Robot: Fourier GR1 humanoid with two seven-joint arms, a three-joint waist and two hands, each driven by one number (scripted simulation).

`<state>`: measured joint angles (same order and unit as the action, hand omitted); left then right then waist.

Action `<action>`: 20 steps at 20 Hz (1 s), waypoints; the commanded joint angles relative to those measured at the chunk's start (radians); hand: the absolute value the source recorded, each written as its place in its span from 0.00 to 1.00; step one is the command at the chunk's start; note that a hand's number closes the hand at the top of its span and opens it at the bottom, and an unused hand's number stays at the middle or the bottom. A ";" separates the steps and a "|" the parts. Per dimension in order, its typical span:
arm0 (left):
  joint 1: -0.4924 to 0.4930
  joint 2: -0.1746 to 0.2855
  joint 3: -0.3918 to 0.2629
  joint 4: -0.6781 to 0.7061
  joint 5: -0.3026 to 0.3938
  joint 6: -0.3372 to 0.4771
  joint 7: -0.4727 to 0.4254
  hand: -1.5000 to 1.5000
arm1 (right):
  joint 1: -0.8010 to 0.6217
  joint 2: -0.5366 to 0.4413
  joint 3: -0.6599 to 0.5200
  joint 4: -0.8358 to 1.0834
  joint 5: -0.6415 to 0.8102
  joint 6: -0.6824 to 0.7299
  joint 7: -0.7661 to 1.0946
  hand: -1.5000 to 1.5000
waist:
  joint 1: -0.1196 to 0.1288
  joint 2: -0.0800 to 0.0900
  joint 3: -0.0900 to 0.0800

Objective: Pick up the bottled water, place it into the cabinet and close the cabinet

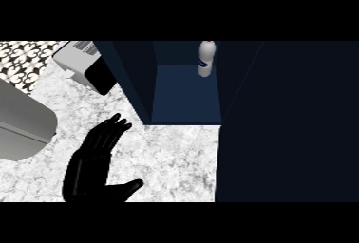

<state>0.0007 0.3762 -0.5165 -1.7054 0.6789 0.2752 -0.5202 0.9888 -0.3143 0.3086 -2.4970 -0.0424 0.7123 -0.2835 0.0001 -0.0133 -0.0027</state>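
One bottle (pixel 204 59) stands upright at the back of the one cabinet (pixel 184 95), with nothing touching it. Placing appears done, so closing is judged the step in hand. One hand shows: the left hand (pixel 95 161), released with fingers straight, over the counter (pixel 175 161) left of the cabinet's mouth. The next move calls for swinging shut the dark door (pixel 288 118) right of the cabinet.

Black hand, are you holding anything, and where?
No. The left hand is open, holding nothing. The water bottle stands alone inside the cabinet.
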 commanded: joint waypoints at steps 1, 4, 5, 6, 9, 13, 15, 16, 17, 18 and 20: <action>0.113 0.062 0.043 -0.108 0.054 -0.024 0.007 0.00 | 0.057 -0.046 0.109 -0.214 0.139 0.033 0.079 1.00 | 0.004 -0.004 -0.002; 0.164 0.095 0.097 -0.129 0.102 -0.072 -0.015 0.00 | 0.012 -0.072 0.189 -0.201 0.189 0.061 0.101 1.00 | 0.007 -0.008 -0.004; 0.155 0.109 0.128 -0.118 0.120 -0.095 -0.014 0.00 | -0.002 -0.078 0.217 -0.221 0.183 0.061 0.124 1.00 | 0.006 -0.003 -0.005; 0.207 0.103 0.107 -0.126 0.122 -0.117 -0.040 0.00 | -0.045 -0.066 0.233 -0.211 0.184 0.056 0.127 1.00 | 0.021 -0.002 -0.005; 0.237 0.147 0.136 -0.138 0.125 -0.135 -0.038 0.00 | -0.099 -0.078 0.281 -0.217 0.211 0.045 0.190 1.00 | 0.035 -0.004 -0.009; 0.255 0.177 0.167 -0.162 0.155 -0.156 -0.021 0.00 | -0.142 -0.102 0.346 -0.205 0.213 0.047 0.219 1.00 | 0.031 -0.005 -0.012; 0.311 0.203 0.194 -0.183 0.173 -0.199 -0.048 0.00 | -0.113 -0.067 0.407 -0.177 0.180 -0.003 0.236 1.00 | 0.045 -0.004 -0.012; 0.307 0.217 0.208 -0.198 0.183 -0.198 -0.033 0.00 | -0.125 -0.061 0.410 -0.162 0.167 -0.017 0.240 1.00 | 0.059 0.001 -0.012; 0.327 0.234 0.220 -0.195 0.199 -0.220 -0.030 0.00 | -0.099 -0.050 0.440 -0.148 0.148 -0.032 0.228 1.00 | 0.053 -0.002 -0.013; 0.330 0.216 0.202 -0.190 0.194 -0.230 -0.043 0.00 | -0.108 -0.032 0.471 -0.119 0.136 -0.047 0.229 1.00 | 0.056 0.005 -0.012; 0.347 0.257 0.249 -0.185 0.207 -0.268 -0.053 0.00 | -0.113 -0.007 0.490 -0.098 0.095 -0.076 0.213 1.00 | 0.081 0.010 -0.012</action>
<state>0.3143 0.5961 -0.3114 -1.8918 0.8632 0.0586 -0.5579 0.9055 -0.3425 0.5580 -2.4988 -0.0010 0.6013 -0.1719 0.0585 -0.0115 -0.0143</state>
